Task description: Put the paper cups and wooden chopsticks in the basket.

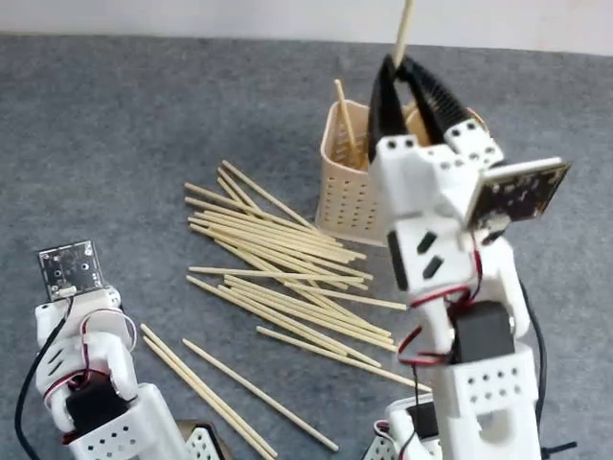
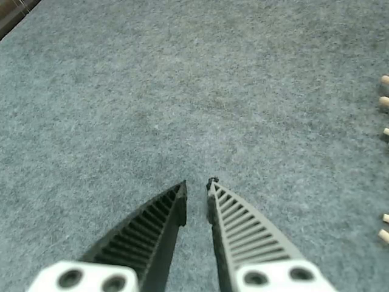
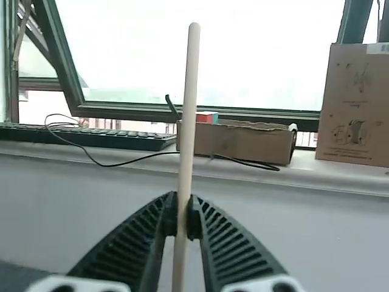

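My right gripper is raised above the beige perforated basket and is shut on a wooden chopstick held upright. In the right wrist view that chopstick rises straight between the black fingers. Another chopstick leans inside the basket. Several loose chopsticks lie in a heap on the grey carpet left of and in front of the basket. My left gripper hovers low over bare carpet, its fingers nearly together with nothing between them. The left arm sits at the near left.
Three chopsticks lie apart from the heap, near the left arm's base. Chopstick tips show at the edge of the left wrist view. Grey carpet stretches to the far left. A window sill with boxes lies beyond the table.
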Tool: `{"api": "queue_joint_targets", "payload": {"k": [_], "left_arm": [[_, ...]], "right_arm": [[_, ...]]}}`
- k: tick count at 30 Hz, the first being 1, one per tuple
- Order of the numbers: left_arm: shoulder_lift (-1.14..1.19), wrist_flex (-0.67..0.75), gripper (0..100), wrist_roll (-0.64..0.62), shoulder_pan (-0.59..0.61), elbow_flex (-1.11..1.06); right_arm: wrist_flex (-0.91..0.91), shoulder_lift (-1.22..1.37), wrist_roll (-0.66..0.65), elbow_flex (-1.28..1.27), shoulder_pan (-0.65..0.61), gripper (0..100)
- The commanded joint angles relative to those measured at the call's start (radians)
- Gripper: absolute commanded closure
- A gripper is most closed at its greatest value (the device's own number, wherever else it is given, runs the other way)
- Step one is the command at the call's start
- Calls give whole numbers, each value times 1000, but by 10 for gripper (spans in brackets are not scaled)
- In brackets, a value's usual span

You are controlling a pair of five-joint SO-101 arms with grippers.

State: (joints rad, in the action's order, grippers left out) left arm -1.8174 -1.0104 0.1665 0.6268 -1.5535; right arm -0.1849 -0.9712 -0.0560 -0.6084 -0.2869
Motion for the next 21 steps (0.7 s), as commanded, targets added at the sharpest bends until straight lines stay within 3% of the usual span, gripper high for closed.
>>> {"api": "queue_joint_targets", "payload": {"k": [1,21], "left_arm": [[-7,12,919,-9,5,8],[-7,12,919,-9,5,8]], "right_arm": [[111,62,0,51,44,993],[501,371,41,-332,38,993]]}}
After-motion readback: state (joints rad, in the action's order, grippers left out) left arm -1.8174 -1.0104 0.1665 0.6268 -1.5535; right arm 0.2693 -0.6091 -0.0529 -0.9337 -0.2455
